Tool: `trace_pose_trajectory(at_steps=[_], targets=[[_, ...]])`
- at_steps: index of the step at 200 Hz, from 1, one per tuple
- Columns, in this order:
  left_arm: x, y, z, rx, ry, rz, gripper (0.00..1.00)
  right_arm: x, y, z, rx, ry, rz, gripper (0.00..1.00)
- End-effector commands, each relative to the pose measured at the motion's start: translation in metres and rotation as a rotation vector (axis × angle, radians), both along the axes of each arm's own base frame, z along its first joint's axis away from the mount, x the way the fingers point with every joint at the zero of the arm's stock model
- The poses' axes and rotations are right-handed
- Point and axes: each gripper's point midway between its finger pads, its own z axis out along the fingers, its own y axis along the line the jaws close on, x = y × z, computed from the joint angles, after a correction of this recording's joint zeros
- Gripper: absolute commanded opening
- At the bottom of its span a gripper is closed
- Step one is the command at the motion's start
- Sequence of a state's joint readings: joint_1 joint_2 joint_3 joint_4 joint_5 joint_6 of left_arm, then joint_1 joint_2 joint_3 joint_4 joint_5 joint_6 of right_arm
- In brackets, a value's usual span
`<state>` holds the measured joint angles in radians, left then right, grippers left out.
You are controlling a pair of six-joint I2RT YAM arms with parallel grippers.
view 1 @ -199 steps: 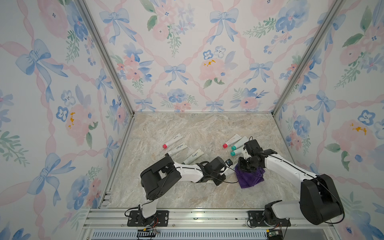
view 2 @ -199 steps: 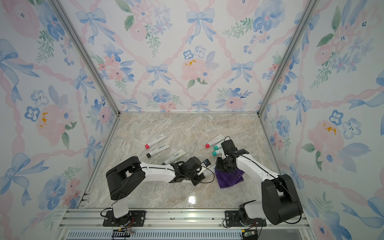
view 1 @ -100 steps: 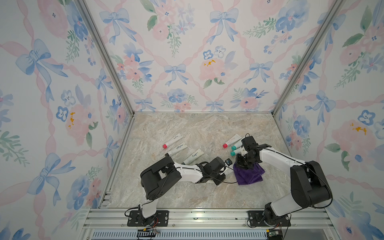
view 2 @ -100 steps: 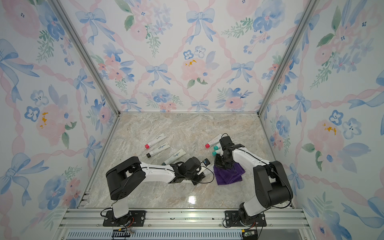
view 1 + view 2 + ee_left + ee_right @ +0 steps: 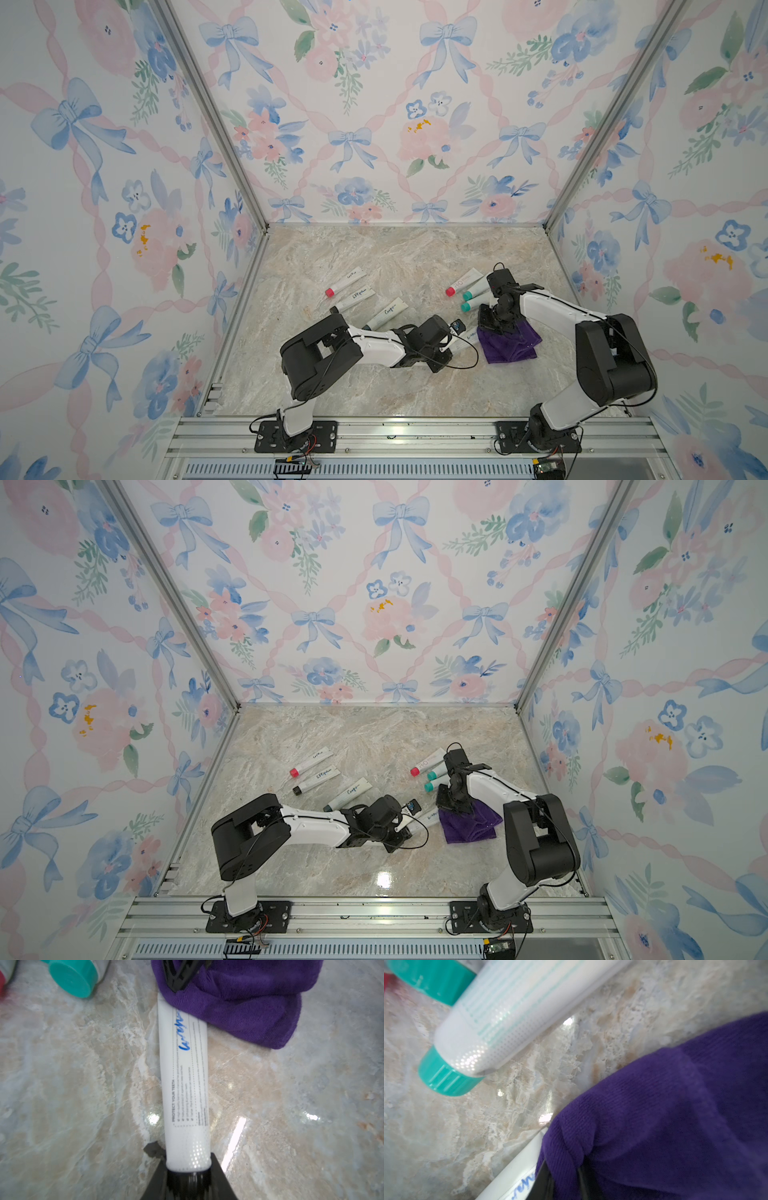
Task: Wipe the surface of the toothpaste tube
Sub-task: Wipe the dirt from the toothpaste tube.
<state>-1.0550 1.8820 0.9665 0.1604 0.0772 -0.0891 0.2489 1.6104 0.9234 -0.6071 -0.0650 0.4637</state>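
The left gripper (image 5: 187, 1159) is clamped narrow on the cap end of the toothpaste tube (image 5: 185, 1076). The white tube with blue script lies flat on the marble tabletop (image 5: 374, 257). In a top view the tube (image 5: 467, 336) runs from that gripper toward 2 o'clock, and it sits at about 4 o'clock from the middle of the table. Its crimped far end goes under the edge of the purple cloth (image 5: 511, 347).

The right gripper (image 5: 563, 1182) is pinched tight on a fold of that cloth, right beside the tube's far end. In the left wrist view its black fingers (image 5: 178, 978) press into the cloth just above the tube. The rest of the cloth is bunched on the table at 3 o'clock from the left gripper.

At 11 o'clock from the cloth lie the nearer teal-capped tube (image 5: 473, 303), the farther teal-capped tube (image 5: 477, 289) and a red-capped tube (image 5: 462, 283), side by side, caps toward 8 o'clock. The right arm (image 5: 552, 307) covers the tail ends of the teal-capped tubes. A row of three tubes (image 5: 353, 300) lies well apart, at 10 o'clock from the left gripper.
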Motion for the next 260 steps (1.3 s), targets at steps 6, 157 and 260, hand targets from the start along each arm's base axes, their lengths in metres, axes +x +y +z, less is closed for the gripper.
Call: trace_pose_trajectory(at_steps=[6, 157, 260], targets=[[-0.012, 0.0, 0.001, -0.005, 0.022, -0.035, 0.22, -0.019, 0.028, -0.01, 0.052, 0.061, 0.086, 0.19], [-0.009, 0.001, -0.001, 0.004, 0.011, -0.023, 0.22, -0.027, -0.003, -0.008, -0.094, 0.057, 0.044, 0.2], [-0.008, 0.002, -0.004, 0.013, 0.008, -0.019, 0.22, -0.032, 0.024, -0.002, 0.036, 0.054, 0.086, 0.19]])
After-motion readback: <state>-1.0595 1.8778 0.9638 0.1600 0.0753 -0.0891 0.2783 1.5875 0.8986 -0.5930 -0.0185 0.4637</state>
